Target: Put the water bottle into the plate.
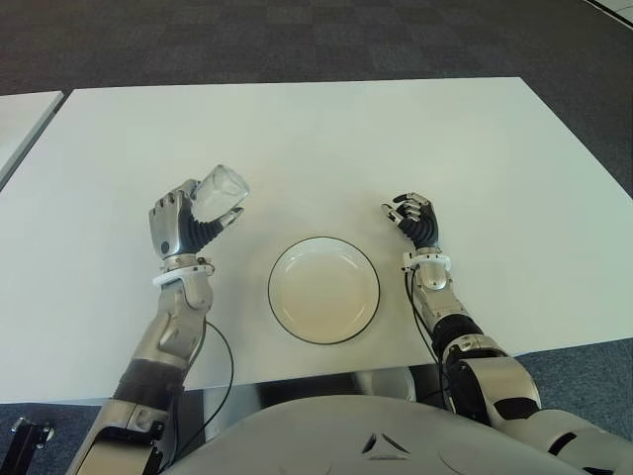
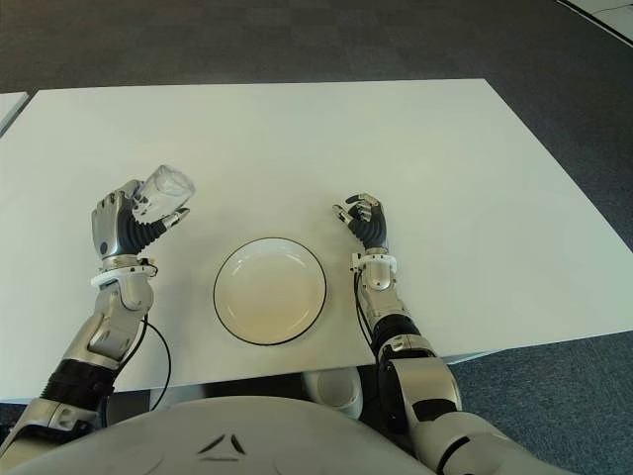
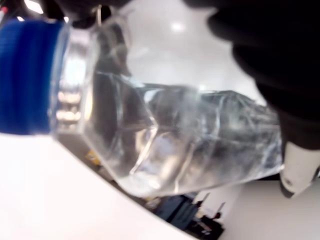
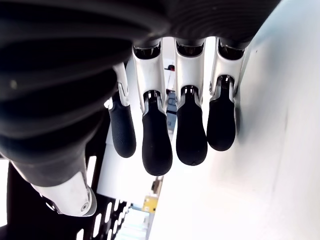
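Observation:
A clear water bottle with a blue cap is held in my left hand, lifted above the white table to the left of the plate. The fingers are curled around its body, and its base points up and away from me. The plate is round and white with a dark rim, near the table's front edge between my two hands; nothing lies in it. My right hand shows to the right of the plate, fingers loosely bent and holding nothing.
The white table's front edge runs just behind the plate toward me. A second white tabletop shows at the far left. Dark carpet lies beyond the table.

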Robot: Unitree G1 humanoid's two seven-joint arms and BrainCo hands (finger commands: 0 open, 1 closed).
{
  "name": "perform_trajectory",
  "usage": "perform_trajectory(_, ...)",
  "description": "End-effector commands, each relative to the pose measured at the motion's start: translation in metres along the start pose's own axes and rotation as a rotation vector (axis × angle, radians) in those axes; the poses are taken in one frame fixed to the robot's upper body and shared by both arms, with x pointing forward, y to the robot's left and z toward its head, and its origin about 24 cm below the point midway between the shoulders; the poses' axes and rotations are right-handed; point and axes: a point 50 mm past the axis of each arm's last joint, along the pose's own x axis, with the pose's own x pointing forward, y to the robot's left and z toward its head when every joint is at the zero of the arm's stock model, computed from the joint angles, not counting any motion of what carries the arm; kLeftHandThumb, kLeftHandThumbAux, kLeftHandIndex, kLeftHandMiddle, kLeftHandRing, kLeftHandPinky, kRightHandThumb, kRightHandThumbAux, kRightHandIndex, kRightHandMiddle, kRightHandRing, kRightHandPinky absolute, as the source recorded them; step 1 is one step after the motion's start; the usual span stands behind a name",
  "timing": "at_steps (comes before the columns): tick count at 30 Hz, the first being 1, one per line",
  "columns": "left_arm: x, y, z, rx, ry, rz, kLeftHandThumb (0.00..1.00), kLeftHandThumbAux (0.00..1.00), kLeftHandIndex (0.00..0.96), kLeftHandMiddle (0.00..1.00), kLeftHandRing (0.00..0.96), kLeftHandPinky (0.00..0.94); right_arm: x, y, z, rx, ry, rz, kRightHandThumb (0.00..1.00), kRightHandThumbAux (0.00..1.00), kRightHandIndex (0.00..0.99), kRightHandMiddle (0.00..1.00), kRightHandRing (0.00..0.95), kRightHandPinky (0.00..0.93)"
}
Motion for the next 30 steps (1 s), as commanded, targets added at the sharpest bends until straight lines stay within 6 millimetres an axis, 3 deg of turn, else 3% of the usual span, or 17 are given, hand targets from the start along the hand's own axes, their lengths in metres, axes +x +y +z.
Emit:
perform_trajectory(1, -0.003, -0.004, 0.023, -0.056, -0.119, -0.005, 0.85, 0.67, 0.393, 0.531, 0.864, 0.829, -0.003, 0.003, -0.006, 0.001, 0.033, 0.01, 0.709, 0.728, 0.436, 0.694, 0.687, 0.646)
perform_trajectory(5, -0.006, -0.008, 0.038, -0.093, -0.202, -0.018, 0.85, 0.67, 0.393, 0.533, 0.868, 0.83, -0.004, 0.003, -0.006, -0.001, 0.029, 0.015, 0.709, 0.728, 0.436, 0.699, 0.693, 0.668)
perform_trajectory(12, -0.013, -0.01, 0.055, -0.124, -0.301, -0.063, 0.851, 0.669, 0.397, 0.536, 0.872, 0.823, -0.003, 0.003, -0.006, -0.014, 0.033, 0.022, 0.709, 0.728, 0.436, 0.698, 0.683, 0.597)
perform_trajectory(16, -0.018, -0.014, 0.064, -0.123, -0.353, -0.111, 0.852, 0.668, 0.399, 0.539, 0.874, 0.831, -0.003, 0.003, -0.006, -0.012, 0.039, 0.024, 0.709, 0.728, 0.436, 0.698, 0.687, 0.616)
perform_trajectory(30, -0.037, -0.03, 0.083, -0.106, -0.608, -0.435, 0.855, 0.665, 0.405, 0.547, 0.874, 0.849, -0.003, 0.005, -0.003, -0.006, 0.019, 0.031, 0.709, 0.729, 0.435, 0.699, 0.686, 0.616)
